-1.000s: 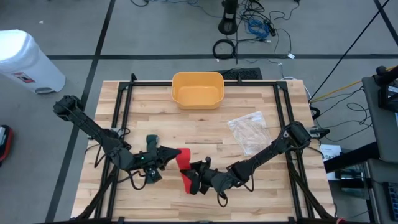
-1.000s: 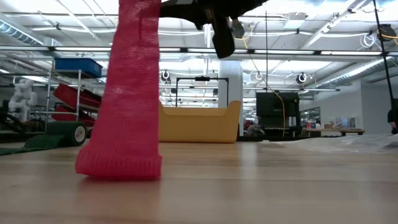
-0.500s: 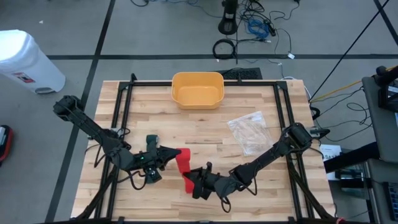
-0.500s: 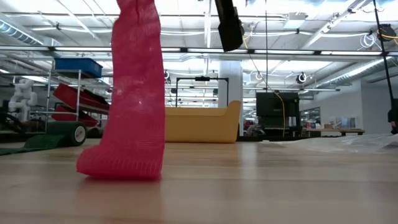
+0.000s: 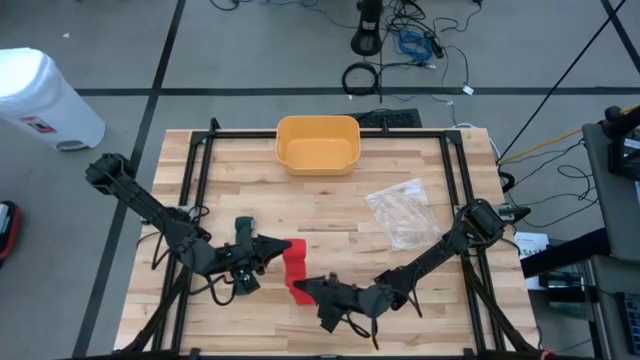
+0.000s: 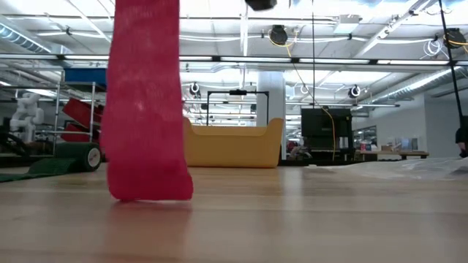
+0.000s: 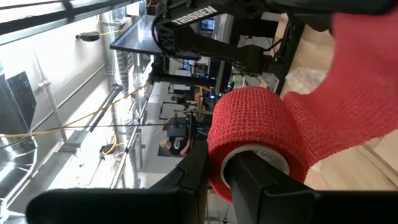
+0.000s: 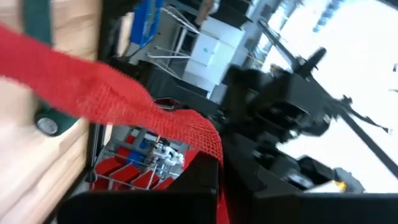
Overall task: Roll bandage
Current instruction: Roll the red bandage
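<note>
**Red strip caught: my right fingers have just closed on its edge, well above the loose end**

Red elastic bandage (image 5: 294, 262) sits near the front middle of the wooden table (image 5: 330, 200), strung between my two grippers. My left gripper (image 5: 262, 250) holds the roll (image 7: 255, 134), one finger pushed into its core and the other against the outside, jaws narrow around it. A second ago my right gripper (image 5: 308, 290) stood open beside the tail; now it has moved nearer the front edge and clamped fully onto the strip's edge, above the free end (image 8: 186, 127), with the red mesh running straight into my fingers in the right wrist view.

From table level, the hanging strip (image 6: 145, 102) used to sag, with a crumpled fold lying on the wood. Now it hangs flat and straight, its lower edge just at the surface.

I judge that the slack is out and the strip is held above its loose end, so winding can begin: the roll turns while I keep tension on the strip. My grip on the edge looks thin, so too hard a pull could slip it free.

The yellow bin (image 5: 317, 143) at the far side and the plastic bag (image 5: 400, 212) to the right play no part yet.
</note>
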Robot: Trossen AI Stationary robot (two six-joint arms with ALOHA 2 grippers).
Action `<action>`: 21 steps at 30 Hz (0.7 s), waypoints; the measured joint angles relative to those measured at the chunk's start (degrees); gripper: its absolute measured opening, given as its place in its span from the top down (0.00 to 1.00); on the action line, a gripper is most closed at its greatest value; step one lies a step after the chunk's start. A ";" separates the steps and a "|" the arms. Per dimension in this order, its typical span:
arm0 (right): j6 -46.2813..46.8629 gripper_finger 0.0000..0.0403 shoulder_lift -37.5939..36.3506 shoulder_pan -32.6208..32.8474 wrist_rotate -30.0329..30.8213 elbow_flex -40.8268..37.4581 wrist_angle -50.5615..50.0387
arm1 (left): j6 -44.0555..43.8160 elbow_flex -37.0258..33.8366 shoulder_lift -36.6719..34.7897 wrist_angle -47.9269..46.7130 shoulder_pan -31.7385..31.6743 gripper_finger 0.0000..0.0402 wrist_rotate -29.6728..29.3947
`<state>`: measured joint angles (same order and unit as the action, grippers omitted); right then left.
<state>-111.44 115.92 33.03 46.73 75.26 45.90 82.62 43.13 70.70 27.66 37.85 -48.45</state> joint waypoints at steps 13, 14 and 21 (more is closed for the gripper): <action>6.68 1.00 -0.20 1.08 4.43 11.29 -0.30 | -4.61 0.00 -0.02 0.81 -0.31 0.86 -2.74; 5.87 1.00 -0.20 1.07 5.09 12.29 -0.46 | -5.25 -0.02 -0.02 1.65 -0.38 0.86 -4.80; 2.80 1.00 -0.20 0.55 8.98 19.57 -1.75 | -7.31 -0.02 -0.07 2.58 -0.66 0.86 -7.02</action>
<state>-108.64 115.72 33.58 55.72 94.83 44.16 75.31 43.11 70.63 30.24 37.19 -55.46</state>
